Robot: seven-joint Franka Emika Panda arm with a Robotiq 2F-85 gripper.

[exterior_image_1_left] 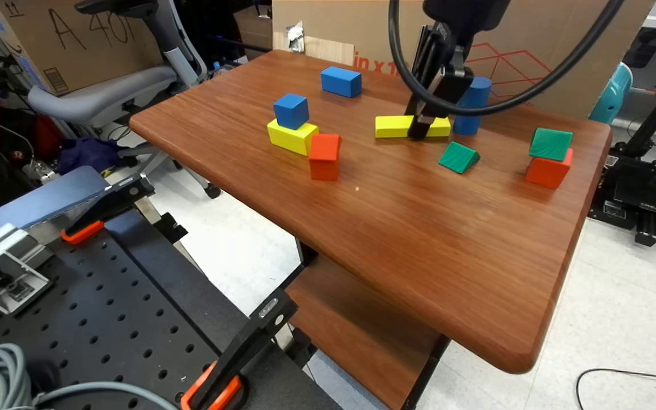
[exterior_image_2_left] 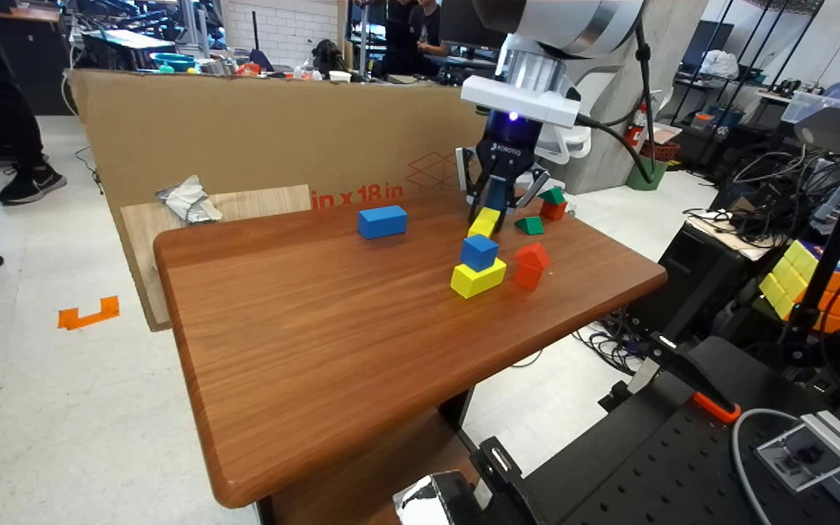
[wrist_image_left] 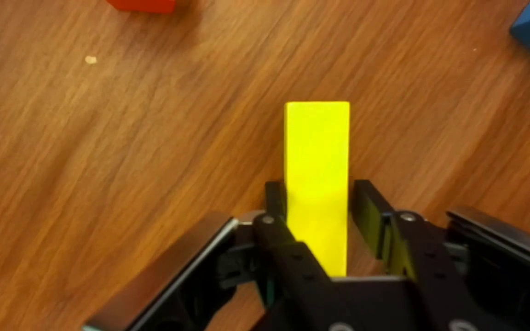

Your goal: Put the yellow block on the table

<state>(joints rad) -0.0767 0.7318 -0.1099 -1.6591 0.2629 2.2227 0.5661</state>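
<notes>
The long yellow block [exterior_image_1_left: 392, 127] lies flat on the reddish-brown table [exterior_image_1_left: 436, 239]. It also shows in an exterior view [exterior_image_2_left: 483, 222] and, lengthwise, in the wrist view [wrist_image_left: 318, 147]. My gripper [exterior_image_1_left: 417, 122] is down at the table with one finger on each long side of the block, near its middle. In the wrist view the left finger is close against the block, and a narrow gap shows between the block and the right finger. The gripper is open around the block. The block's near end is hidden behind the gripper in the wrist view.
A blue cylinder [exterior_image_1_left: 473, 105] stands close by the block's end. A green wedge [exterior_image_1_left: 459, 158] lies nearby. A blue cube [exterior_image_1_left: 291, 111] sits on a chunky yellow block [exterior_image_1_left: 292, 136] beside a red-orange stack [exterior_image_1_left: 324, 158]. A blue block [exterior_image_1_left: 341, 81] and a green-on-red stack [exterior_image_1_left: 549, 156] stand farther off.
</notes>
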